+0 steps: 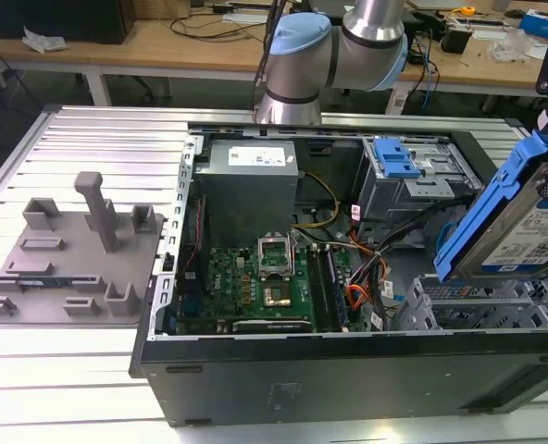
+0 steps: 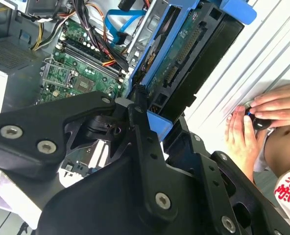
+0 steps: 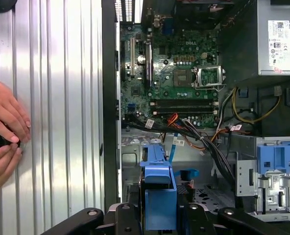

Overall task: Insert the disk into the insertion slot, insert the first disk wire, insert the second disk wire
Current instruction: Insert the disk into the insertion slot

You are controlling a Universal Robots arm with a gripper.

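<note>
The disk, a silver drive with a white label in a bright blue carrier, hangs tilted at the exterior view's right, just above the case. My gripper is shut on the carrier's end, its black fingers on either side of the blue frame. Right below the disk sits the insertion slot, a low grey perforated cage in the case's front corner. Blue, orange and black cables lie loose beside that cage; which are the disk wires I cannot tell.
The open computer case holds a motherboard, a power supply and a taller grey bay with a blue latch. A person's hands rest on the ribbed table beside the case. A grey fixture plate lies at the exterior view's left.
</note>
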